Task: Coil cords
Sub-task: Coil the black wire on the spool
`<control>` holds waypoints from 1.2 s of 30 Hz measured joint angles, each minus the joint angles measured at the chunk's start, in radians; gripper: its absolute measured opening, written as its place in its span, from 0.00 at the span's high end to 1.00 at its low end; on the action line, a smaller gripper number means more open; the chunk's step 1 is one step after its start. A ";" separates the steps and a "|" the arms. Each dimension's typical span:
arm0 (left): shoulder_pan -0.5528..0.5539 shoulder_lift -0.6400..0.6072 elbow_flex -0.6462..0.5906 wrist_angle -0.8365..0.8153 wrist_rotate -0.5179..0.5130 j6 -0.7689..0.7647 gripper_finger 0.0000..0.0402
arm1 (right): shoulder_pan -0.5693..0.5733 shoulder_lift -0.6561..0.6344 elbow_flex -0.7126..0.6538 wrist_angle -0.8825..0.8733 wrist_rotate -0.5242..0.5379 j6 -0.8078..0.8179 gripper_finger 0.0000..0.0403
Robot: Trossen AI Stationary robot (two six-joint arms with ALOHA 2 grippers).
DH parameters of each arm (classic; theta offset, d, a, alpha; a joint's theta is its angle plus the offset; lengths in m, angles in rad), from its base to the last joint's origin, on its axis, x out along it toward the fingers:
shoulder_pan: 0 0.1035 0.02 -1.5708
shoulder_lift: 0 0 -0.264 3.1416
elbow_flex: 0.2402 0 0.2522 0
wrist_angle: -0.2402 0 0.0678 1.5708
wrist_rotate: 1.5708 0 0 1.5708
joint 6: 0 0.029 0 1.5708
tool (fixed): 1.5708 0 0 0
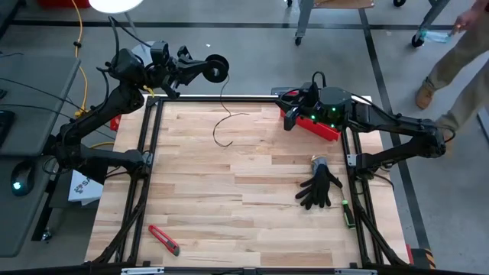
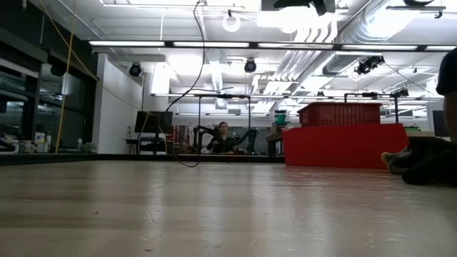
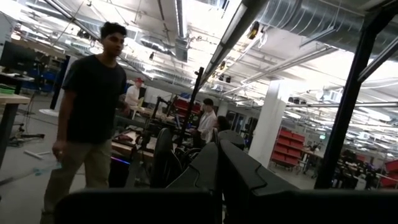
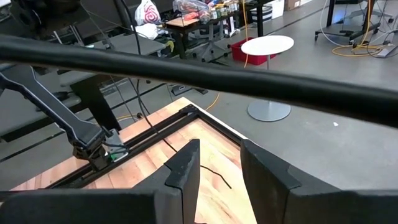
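A: What's in the red plastic bin (image 1: 319, 127)?

B: Can't tell; the right arm covers it.

A: The grippers?

B: The left gripper (image 1: 208, 70) is pinched shut on the small round black spool (image 1: 218, 69), beyond the table's far edge. The thin dark cord (image 1: 223, 122) hangs from it and curls onto the pale wooden tabletop (image 1: 229, 198). The right gripper (image 4: 216, 163) is partly parted, holding nothing.

A: The room?

B: A person (image 3: 90, 118) stands behind.
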 joint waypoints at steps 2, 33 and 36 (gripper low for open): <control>0.000 0.000 0.000 -0.001 0.000 0.000 0.99 | 0.000 0.000 0.000 0.000 -0.001 0.000 0.73; -0.021 0.003 0.000 -0.002 -0.048 -0.002 0.99 | 0.000 0.003 0.000 0.000 -0.035 0.007 0.73; -0.023 0.003 0.000 -0.002 -0.044 -0.001 0.99 | 0.000 0.003 0.000 0.000 -0.035 0.007 0.73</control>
